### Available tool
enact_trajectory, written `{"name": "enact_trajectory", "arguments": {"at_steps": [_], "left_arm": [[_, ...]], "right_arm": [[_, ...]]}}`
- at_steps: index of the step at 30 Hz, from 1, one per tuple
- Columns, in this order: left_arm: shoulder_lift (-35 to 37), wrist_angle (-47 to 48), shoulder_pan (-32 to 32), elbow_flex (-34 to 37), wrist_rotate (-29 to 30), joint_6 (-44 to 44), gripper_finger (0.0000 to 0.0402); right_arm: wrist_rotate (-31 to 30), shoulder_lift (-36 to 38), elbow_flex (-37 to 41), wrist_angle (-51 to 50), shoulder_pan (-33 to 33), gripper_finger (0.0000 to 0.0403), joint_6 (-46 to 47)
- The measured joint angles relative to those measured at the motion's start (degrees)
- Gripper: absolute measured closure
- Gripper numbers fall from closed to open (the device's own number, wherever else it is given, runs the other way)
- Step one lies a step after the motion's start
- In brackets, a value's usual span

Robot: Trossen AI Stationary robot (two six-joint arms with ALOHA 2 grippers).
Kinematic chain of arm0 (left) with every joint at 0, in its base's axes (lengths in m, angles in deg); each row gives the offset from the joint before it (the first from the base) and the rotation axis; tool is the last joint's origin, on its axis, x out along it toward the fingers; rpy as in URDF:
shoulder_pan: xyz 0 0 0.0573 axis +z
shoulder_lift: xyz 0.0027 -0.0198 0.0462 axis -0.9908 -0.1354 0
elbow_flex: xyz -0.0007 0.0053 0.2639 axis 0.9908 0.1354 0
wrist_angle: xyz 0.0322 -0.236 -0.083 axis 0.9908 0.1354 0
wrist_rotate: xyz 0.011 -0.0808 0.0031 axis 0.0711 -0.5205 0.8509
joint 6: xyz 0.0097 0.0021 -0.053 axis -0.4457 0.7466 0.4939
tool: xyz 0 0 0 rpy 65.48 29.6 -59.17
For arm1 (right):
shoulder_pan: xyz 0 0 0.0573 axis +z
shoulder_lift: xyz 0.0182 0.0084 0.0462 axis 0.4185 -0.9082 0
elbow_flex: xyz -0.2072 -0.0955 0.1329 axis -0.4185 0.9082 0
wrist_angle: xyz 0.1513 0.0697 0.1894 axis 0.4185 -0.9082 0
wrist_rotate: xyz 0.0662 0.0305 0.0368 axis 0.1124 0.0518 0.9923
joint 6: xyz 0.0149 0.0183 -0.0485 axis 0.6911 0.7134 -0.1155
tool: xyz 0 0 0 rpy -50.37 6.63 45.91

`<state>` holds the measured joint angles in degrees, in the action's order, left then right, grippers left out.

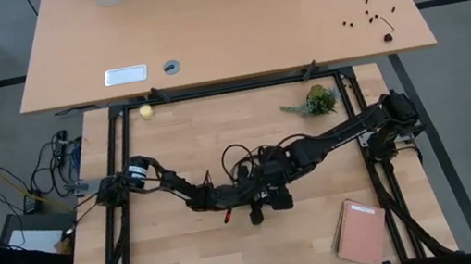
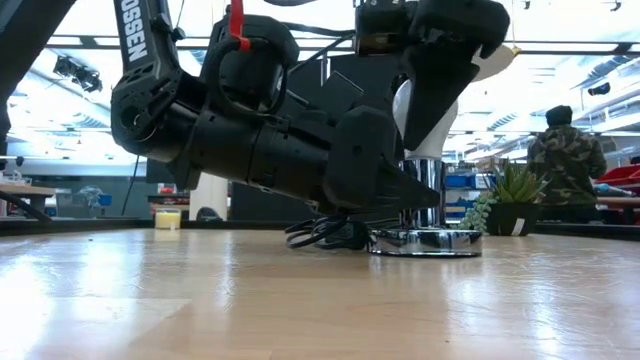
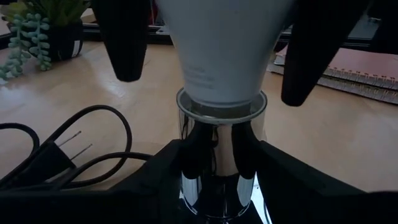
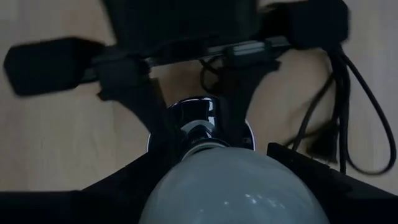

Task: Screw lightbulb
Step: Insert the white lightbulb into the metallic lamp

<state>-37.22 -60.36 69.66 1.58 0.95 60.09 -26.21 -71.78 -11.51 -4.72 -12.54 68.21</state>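
My left gripper (image 3: 217, 180) clamps the chrome socket (image 3: 221, 155) low down. Directly above it, my right gripper (image 4: 233, 186) grips the lightbulb (image 3: 224, 50), its base already seated in the socket, though probably not fully screwed; some turning remains.
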Motion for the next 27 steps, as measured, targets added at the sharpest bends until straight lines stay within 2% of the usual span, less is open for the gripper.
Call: {"name": "enact_trajectory", "arguments": {"at_steps": [8, 27], "left_arm": [[0.0, 0.0, 0.0, 0.0, 2.7, 1.1, 0.0218], [0.0, -0.2, 0.1, -0.4, 5.2, 0.2, 0.0218]], "right_arm": [[-5.0, 0.0, 0.1, 0.0, 1.2, 0.0135, 15.1], [-10.7, -0.1, 0.1, 1.6, 1.5, 0.0135, 44.6]]}}
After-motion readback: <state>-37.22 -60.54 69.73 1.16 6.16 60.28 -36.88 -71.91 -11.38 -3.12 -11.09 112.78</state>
